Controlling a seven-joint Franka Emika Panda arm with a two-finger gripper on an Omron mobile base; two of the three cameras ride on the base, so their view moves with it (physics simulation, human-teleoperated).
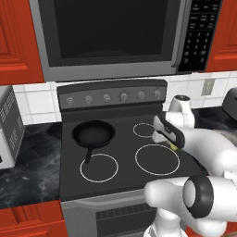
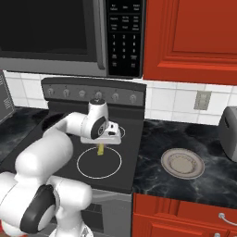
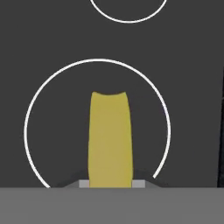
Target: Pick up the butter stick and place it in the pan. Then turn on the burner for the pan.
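Overhead, Butter Held Above the Stove

Clearly the gripper (image 2: 100, 146) had its fingers closed narrowly on the butter stick (image 2: 100, 150), which hung down from the hand as a small pale-yellow bar. In the hand view the butter stick (image 3: 110, 140) stood lengthwise between the fingertips, framed by the white ring of a burner (image 3: 98, 127) on the dark stovetop (image 3: 192, 87) below, apart from the surface. From the left base view only a sliver of the stick (image 1: 173, 146) showed under the hand, above the front right burner (image 1: 157, 159).

The pan (image 1: 93, 133) sat on the rear left burner, its short black handle pointing toward the front of the stove and reaching the ring of the front left burner (image 1: 99, 167). The butter stick was well apart from the pan, on the opposite side of the cooktop.

A row of knobs (image 1: 113, 97) ran along the back panel, beneath the microwave (image 1: 111, 32). On the counter right of the stove lay a grey plate (image 2: 182, 163).
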